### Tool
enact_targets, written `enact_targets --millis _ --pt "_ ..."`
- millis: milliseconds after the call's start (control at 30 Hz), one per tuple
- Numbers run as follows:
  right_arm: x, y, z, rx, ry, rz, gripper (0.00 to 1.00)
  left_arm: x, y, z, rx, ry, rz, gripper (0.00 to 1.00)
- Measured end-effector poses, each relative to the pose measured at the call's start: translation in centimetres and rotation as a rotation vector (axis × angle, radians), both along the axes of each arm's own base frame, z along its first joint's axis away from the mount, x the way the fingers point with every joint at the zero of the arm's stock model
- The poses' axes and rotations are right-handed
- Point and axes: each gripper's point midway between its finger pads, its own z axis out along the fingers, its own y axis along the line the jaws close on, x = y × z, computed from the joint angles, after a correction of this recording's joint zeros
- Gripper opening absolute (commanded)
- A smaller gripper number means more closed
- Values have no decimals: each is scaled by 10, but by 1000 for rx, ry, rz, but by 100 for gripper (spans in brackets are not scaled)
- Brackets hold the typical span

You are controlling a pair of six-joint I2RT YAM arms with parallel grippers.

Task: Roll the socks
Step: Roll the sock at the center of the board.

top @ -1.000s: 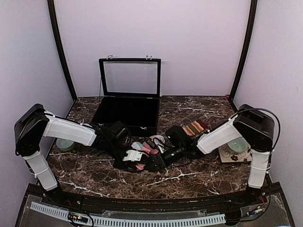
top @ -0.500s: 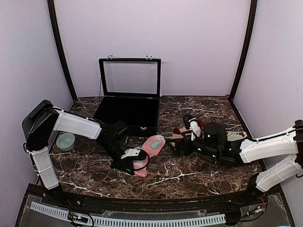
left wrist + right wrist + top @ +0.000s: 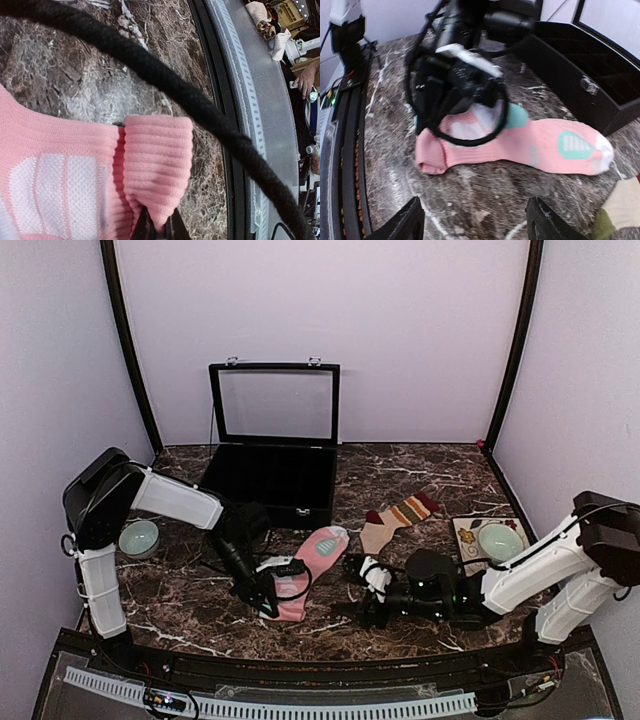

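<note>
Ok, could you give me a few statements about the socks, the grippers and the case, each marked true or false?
1. The left gripper pinches the cuff of the pink sock. True.
2. The right gripper holds the striped sock. False: it is open and empty, and that sock lies apart on the table.
3. The black case has its lid up. True.
4. The pink sock is rolled up. False: it lies flat, stretched out.
</note>
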Motion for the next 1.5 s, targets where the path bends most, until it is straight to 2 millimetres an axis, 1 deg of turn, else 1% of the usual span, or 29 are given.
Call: enact_targets --millis 100,200,300,367,467,567,633,733,867,967,1033,1100,1133,1200,1300,1433,1467,1500 --pt "-32 24 -15 -67 -64 142 52 -5 3 0 20 42 8 0" --pt "-49 53 -17 -99 -140 244 42 -8 4 -1 39 73 16 0" --pt "-57 77 -12 -104 -199 309 37 -8 4 -1 51 91 27 0" --pt "-59 92 -8 -99 -228 342 35 -8 4 -1 56 98 33 0" --pt "-57 109 -13 -111 -254 363 29 -8 5 -1 60 102 36 0" --pt "-53 114 -29 -146 -250 374 23 -8 4 -1 61 104 38 0" --pt "-52 114 -39 -167 -238 379 21 -8 4 -1 63 105 39 0" --pt "-44 109 -51 -195 -216 367 20 -8 4 -1 63 106 40 0" --pt "-38 109 -57 -201 -198 356 17 -8 4 -1 62 104 41 0" --pt "-34 112 -60 -198 -187 350 10 -8 5 -1 61 103 41 0" --pt "-34 114 -63 -196 -174 348 8 -8 6 -1 62 101 41 2" --pt "-33 116 -64 -188 -158 345 2 -9 7 -1 63 97 43 10" --pt "-33 116 -64 -184 -148 344 0 -9 7 -1 63 96 44 17" --pt "-32 116 -64 -176 -128 342 0 -9 8 -1 59 85 46 28" --pt "-30 118 -65 -165 -81 337 0 -9 9 3 50 60 48 53" --pt "-23 124 -67 -163 13 326 0 -8 14 10 48 -7 60 85" --pt "-21 126 -67 -163 39 324 0 -7 15 11 45 -31 59 90" --pt "-19 127 -68 -162 66 318 0 -5 17 12 43 -62 64 98"
